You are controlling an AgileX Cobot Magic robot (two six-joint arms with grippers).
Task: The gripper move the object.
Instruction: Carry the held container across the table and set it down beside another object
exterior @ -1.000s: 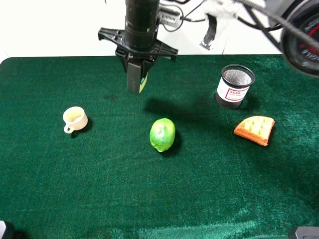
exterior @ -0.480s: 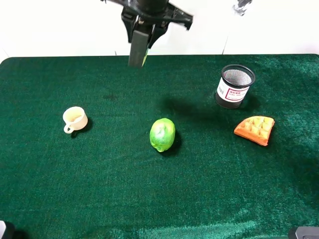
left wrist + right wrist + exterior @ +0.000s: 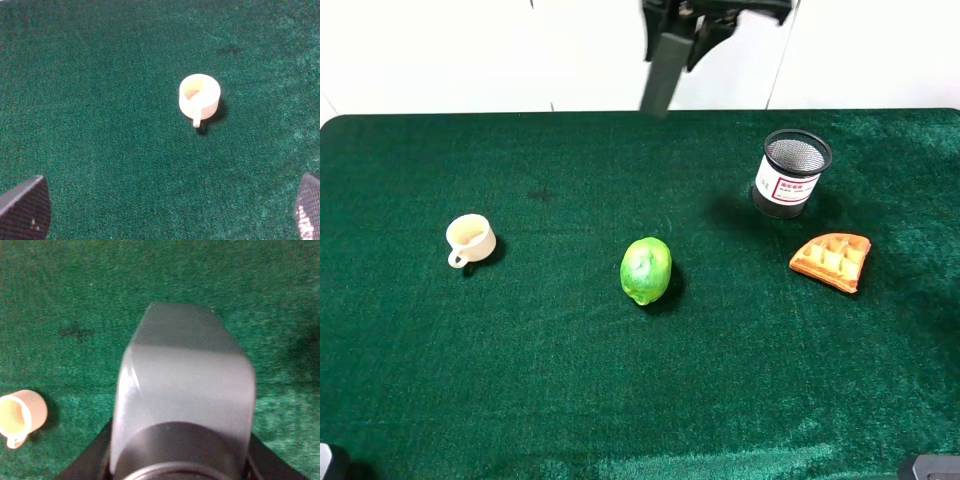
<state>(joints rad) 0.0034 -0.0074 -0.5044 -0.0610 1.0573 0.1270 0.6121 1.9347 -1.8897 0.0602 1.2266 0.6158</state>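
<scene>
Green plush cloth is covering the table (image 3: 520,400) in the high view. At the top edge the right gripper (image 3: 678,35) is pinching the object (image 3: 660,80), a dark grey bottle. It is hanging in the air in front of the white wall, its lower end showing just above the far edge of the cloth. On the cloth a cream cup (image 3: 470,240) is sitting at the left and a lime (image 3: 645,270) near the middle. A black mesh cup (image 3: 790,172) is standing at the right, with an orange waffle piece (image 3: 832,260) lying just in front of it.

From the left wrist, the left gripper (image 3: 165,212) is hovering over the cloth with its fingertips (image 3: 22,210) spread wide, holding nothing. The cream cup is standing upright beyond them, handle turned toward the camera.

From the right wrist, the object is filling the middle as a blurred grey block. Black fingers (image 3: 90,465) are pressing in on either side of it, and the cup is showing on the cloth below.
</scene>
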